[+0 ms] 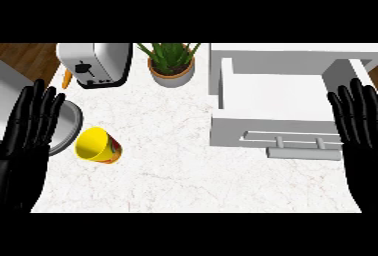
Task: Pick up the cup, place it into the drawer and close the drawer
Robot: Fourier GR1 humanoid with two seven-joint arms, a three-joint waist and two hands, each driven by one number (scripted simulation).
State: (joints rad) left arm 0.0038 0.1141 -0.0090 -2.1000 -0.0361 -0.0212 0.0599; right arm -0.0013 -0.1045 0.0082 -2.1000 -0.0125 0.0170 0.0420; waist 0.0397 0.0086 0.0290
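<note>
Cup (98, 145) stands upright well left of the open drawer (275, 128) — left hand (26, 131) further left, right hand (359, 119) at its right edge (both fingers straight, empty).

- Kitchen: white marble-look counter (192, 175), wood floor (26, 55) at the top-left edge
- Silver toaster (94, 64) at back
- Potted plant (172, 62) beside it
- Open white drawer (277, 107) with bar handle (299, 137)

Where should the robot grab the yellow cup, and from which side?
Probably round the wall of the cup, below its rim, from the left with the left hand, the nearer one. The mouth faces up and the wall is round, so fingers can wrap it.
</note>
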